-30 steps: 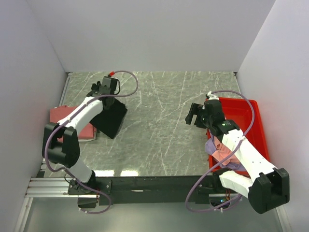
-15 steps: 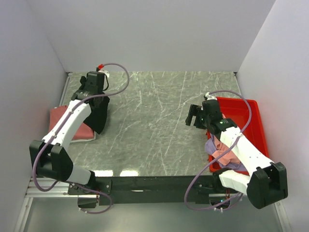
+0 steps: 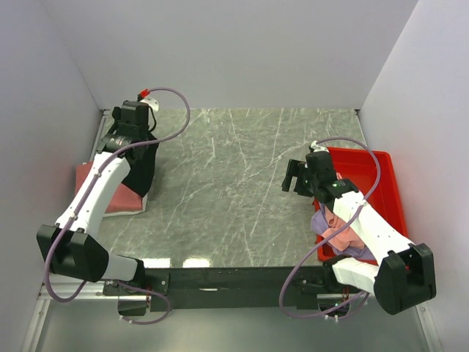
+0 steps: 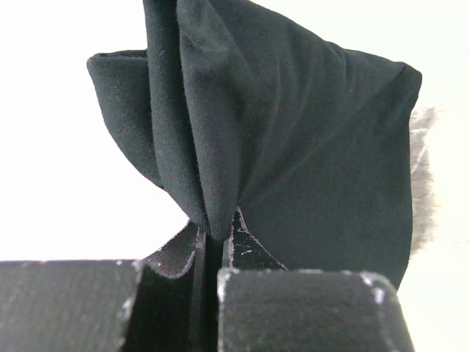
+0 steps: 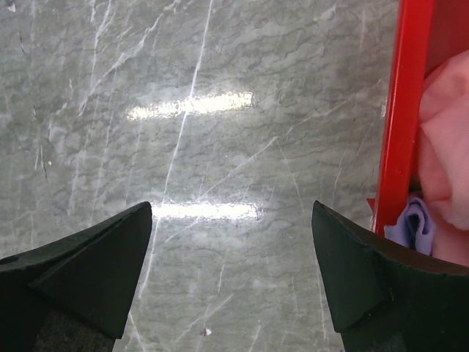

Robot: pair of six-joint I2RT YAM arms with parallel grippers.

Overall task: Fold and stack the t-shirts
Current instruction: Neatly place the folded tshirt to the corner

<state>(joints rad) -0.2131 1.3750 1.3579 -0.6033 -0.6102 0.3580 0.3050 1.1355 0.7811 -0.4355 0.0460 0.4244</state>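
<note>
A black t-shirt (image 3: pixel 143 172) hangs bunched from my left gripper (image 3: pixel 135 142), near the table's far left corner. In the left wrist view the left gripper (image 4: pixel 218 233) is shut on a fold of that black t-shirt (image 4: pixel 293 147). Under it lies a folded salmon-red t-shirt (image 3: pixel 117 199) by the left wall. A pink t-shirt (image 3: pixel 341 235) and a lavender t-shirt (image 3: pixel 319 220) spill over the near end of the red bin. My right gripper (image 3: pixel 294 177) hovers open over bare marble just left of the bin; nothing is between its fingers (image 5: pixel 102 264).
The red plastic bin (image 3: pixel 377 180) stands along the right wall; its rim (image 5: pixel 403 110) runs close beside my right fingers, with pink cloth (image 5: pixel 443 147) inside. White walls close the table on the left, far and right sides. The arm bases sit at the near edge.
My left arm has swung left and towards the far wall, carrying the black t-shirt over the salmon-red one. The right arm has barely moved and stays open.
</note>
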